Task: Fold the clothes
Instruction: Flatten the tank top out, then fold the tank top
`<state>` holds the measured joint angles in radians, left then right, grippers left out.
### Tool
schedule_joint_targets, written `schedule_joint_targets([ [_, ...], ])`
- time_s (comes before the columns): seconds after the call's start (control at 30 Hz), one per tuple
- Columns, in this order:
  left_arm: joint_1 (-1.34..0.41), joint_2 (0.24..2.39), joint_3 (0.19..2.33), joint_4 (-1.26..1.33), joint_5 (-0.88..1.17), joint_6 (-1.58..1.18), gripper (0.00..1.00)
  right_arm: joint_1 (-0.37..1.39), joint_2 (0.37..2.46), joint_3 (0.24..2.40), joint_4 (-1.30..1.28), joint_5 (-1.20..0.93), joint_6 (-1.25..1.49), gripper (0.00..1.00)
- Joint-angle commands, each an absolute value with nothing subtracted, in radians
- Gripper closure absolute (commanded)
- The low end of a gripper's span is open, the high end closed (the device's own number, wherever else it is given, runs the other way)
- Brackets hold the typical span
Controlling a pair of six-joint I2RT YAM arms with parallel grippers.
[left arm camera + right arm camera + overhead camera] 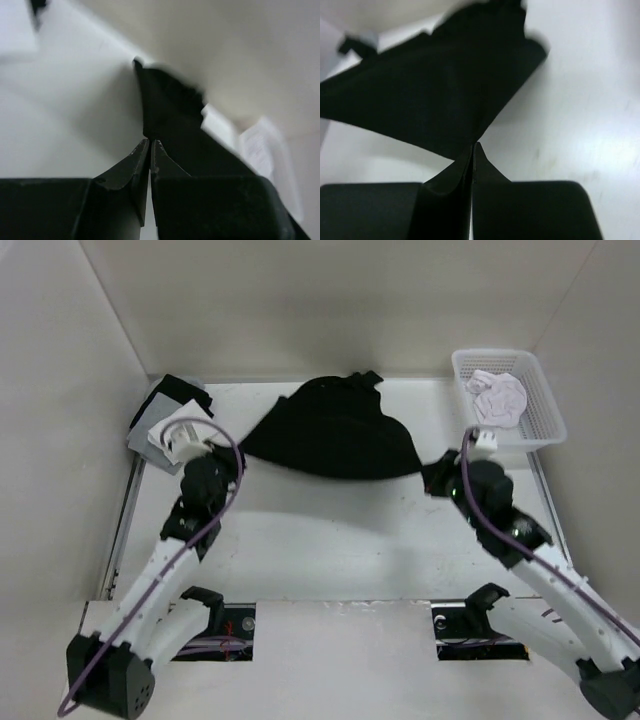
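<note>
As left pincer (150,142) and right pincer (472,145) clamp its corners, black shirt (335,435) spans between.

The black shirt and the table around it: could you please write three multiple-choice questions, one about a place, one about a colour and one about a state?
1. Where does the white basket stand?
A. At the far right corner of the table.
B. At the near edge on the left.
C. In the middle.

2. What colour is the shirt?
A. Red.
B. White.
C. Black.

3. How are the left gripper and the right gripper?
A. Both wide open.
B. Both shut on the shirt.
C. Only the left one shut.

Key:
1 A, because the top view shows the basket by the far wall on the right.
2 C, because the fabric is plain black in every view.
3 B, because each wrist view shows fingers pressed together on a shirt corner.
</note>
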<state>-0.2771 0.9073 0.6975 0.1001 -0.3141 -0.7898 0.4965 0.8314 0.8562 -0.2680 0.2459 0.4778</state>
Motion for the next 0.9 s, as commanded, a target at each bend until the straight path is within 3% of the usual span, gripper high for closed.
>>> schedule_joint_targets([
  [0.0,-0.32,0.688,0.516,0.037,-0.357,-0.808,0.97,0.644,0.628,0.679,-0.277,0.345,0.605,1.0],
  [0.1,-0.367,0.45,0.421,-0.212,-0.351,-0.822,0.97,0.86,0.474,0.562,-0.455,0.403,0.759,1.0],
  [0.23,-0.45,0.25,0.454,-0.533,-0.348,-0.87,0.98,1.259,0.368,0.494,-0.691,0.542,1.044,1.0],
  [0.43,-0.504,0.16,0.514,-0.67,-0.396,-0.98,0.98,1.628,0.553,0.645,-0.877,0.805,1.267,1.0],
  [0.53,-0.493,0.23,0.494,-0.553,-0.426,-0.965,0.98,1.534,0.644,0.716,-0.858,0.853,1.177,1.0],
  [0.63,-0.495,0.426,0.486,-0.271,-0.446,-0.908,0.98,1.293,0.664,0.721,-0.673,0.798,0.928,1.0],
  [0.73,-0.466,0.703,0.546,0.001,-0.451,-0.865,0.98,0.962,0.689,0.698,-0.358,0.559,0.654,1.0],
  [0.87,-0.394,1.058,0.734,0.219,-0.436,-0.836,0.98,0.502,0.881,0.771,-0.129,0.211,0.571,1.0],
])
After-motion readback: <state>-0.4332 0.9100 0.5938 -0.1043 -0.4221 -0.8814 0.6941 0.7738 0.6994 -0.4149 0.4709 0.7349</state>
